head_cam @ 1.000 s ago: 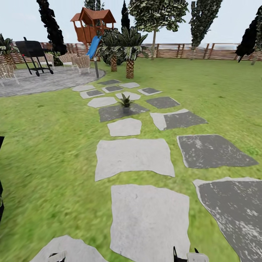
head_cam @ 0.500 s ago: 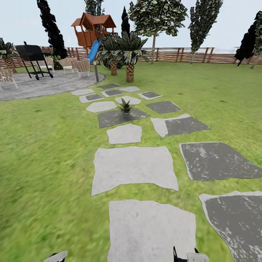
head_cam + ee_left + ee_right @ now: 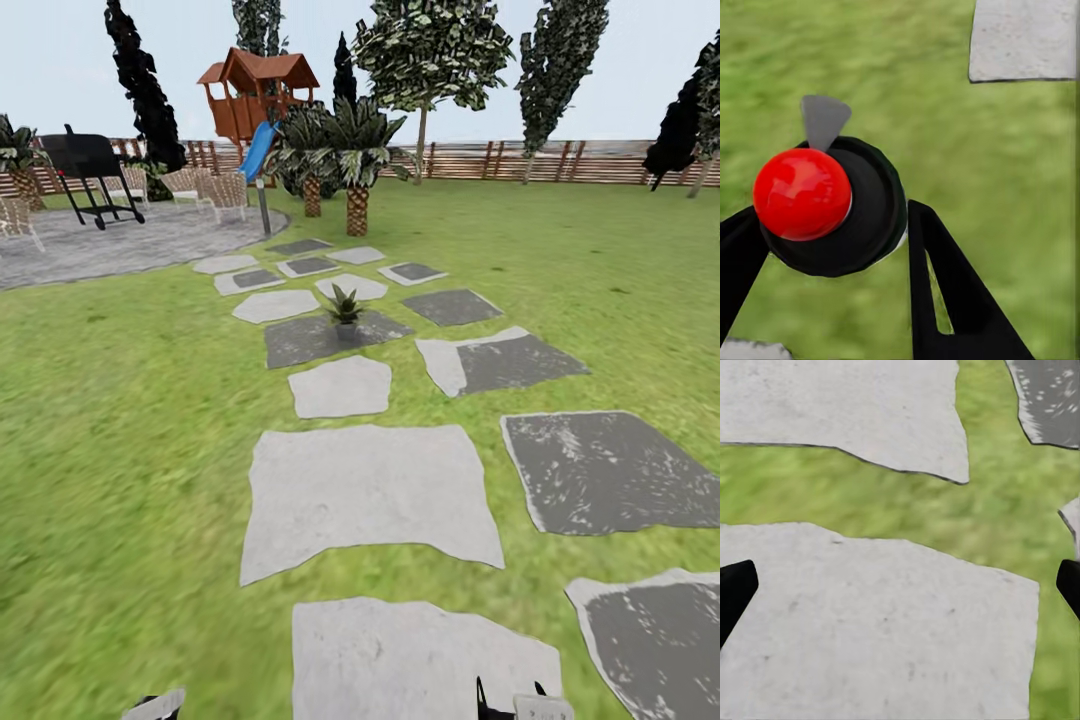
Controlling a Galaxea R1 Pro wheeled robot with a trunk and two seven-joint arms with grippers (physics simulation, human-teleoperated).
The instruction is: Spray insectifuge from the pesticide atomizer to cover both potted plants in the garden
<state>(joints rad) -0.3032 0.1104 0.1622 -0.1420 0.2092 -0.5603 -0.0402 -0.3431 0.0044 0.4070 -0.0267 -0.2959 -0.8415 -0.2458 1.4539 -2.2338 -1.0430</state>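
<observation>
The pesticide atomizer (image 3: 866, 225) sits between the two black fingers of my left gripper (image 3: 832, 229), which is shut on it. It has a dark round body, a red knob (image 3: 802, 193) on top and a pale grey nozzle (image 3: 823, 120), and hangs over grass. One potted plant (image 3: 345, 304), a small rosette of pointed leaves, stands on a dark stepping stone (image 3: 300, 340) several stones ahead along the garden path. My right gripper (image 3: 904, 581) is open over a pale stone (image 3: 870, 630), holding nothing.
Grey and white stepping stones (image 3: 365, 490) run forward across the lawn. Two palms (image 3: 357, 150) stand beyond the path's end. A paved patio with a black grill (image 3: 88, 165) and chairs lies far left. A wooden playhouse (image 3: 257, 85) and slatted fence (image 3: 560, 160) close the back.
The whole head view has slid: stones and the potted plant sit lower and nearer, so the camera has advanced along the path. A dark shape at the left edge is gone.
</observation>
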